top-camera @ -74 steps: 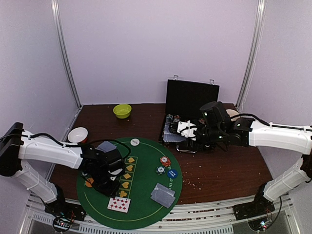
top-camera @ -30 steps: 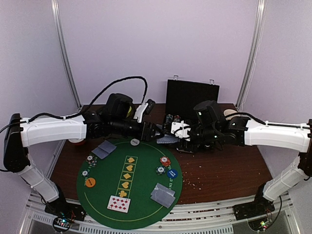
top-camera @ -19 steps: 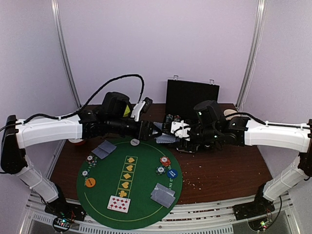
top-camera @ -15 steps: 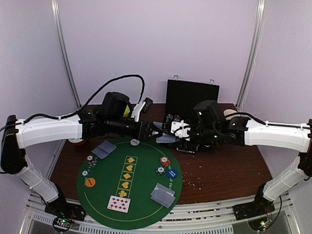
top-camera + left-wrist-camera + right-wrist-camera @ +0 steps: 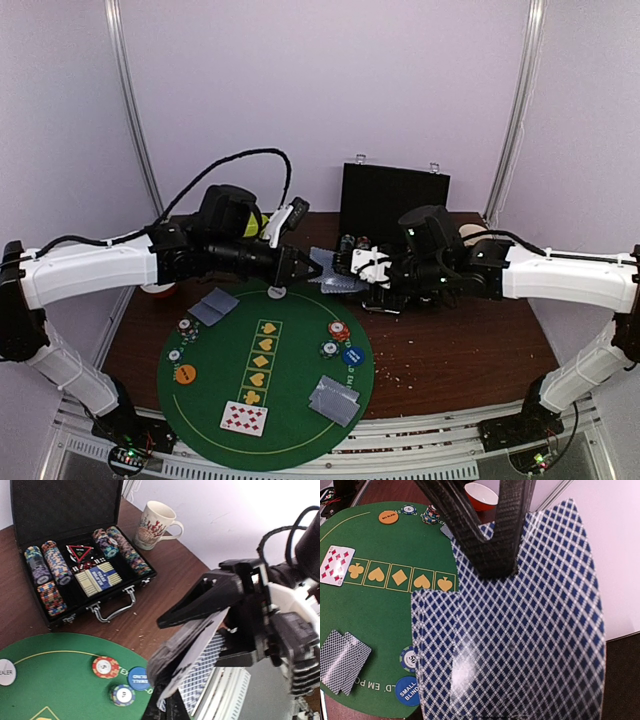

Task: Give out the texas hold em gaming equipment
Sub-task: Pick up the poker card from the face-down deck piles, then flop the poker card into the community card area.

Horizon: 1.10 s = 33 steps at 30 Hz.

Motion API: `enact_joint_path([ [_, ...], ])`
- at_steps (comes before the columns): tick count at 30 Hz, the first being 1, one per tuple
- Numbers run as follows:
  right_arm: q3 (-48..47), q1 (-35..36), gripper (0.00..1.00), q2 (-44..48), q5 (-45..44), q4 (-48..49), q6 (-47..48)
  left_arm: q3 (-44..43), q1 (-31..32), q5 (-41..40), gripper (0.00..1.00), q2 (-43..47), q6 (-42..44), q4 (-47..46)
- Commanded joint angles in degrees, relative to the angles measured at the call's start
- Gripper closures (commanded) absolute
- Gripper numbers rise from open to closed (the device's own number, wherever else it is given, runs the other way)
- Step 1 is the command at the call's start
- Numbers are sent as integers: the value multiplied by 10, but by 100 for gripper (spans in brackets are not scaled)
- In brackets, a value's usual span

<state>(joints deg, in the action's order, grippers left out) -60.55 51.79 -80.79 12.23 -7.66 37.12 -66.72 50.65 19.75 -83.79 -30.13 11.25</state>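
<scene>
Fanned cards (image 5: 328, 270), blue-diamond backs, aloft over green mat's (image 5: 300, 440) far edge. Face-down pair (image 5: 333, 400), near right; second pair (image 5: 215, 305), far left. Diamonds card (image 5: 244, 418) face up, near edge. Blue disc (image 5: 352, 355) beside two chips (image 5: 338, 330); orange disc (image 5: 185, 373) left; white disc (image 5: 277, 291) far edge

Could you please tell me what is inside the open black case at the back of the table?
Rows of stacked poker chips, a boxed card deck and a red triangular piece fill the case. Whatever lies beneath them is covered.
</scene>
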Motion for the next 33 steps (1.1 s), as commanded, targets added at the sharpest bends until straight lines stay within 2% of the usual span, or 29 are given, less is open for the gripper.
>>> enact_joint_path([
  [1,6,2,52,22,-9,3,1,9,-2,23,100,20,14,-15],
  [7,21,-8,52,30,-22,-2,5,-18,-5,-19,100,71,105,91],
  [10,21,-13,52,29,-28,-12,5,-51,-18,-44,100,90,111,180],
  [14,20,-20,52,31,-32,-21,7,-77,-28,-69,100,110,77,326],
  [17,19,-22,52,29,-35,-24,10,-76,-29,-116,100,132,13,434],
  [19,18,-22,52,28,-35,-23,12,-67,-29,-156,100,134,-40,515],
  [22,14,-22,52,23,-29,-17,12,-32,-29,-173,100,128,-83,587],
  [27,2,-21,52,13,-19,-17,11,-5,-19,-270,100,88,-128,656],
  [33,3,-22,52,18,-18,-22,10,-28,58,-321,100,-16,-148,660],
])
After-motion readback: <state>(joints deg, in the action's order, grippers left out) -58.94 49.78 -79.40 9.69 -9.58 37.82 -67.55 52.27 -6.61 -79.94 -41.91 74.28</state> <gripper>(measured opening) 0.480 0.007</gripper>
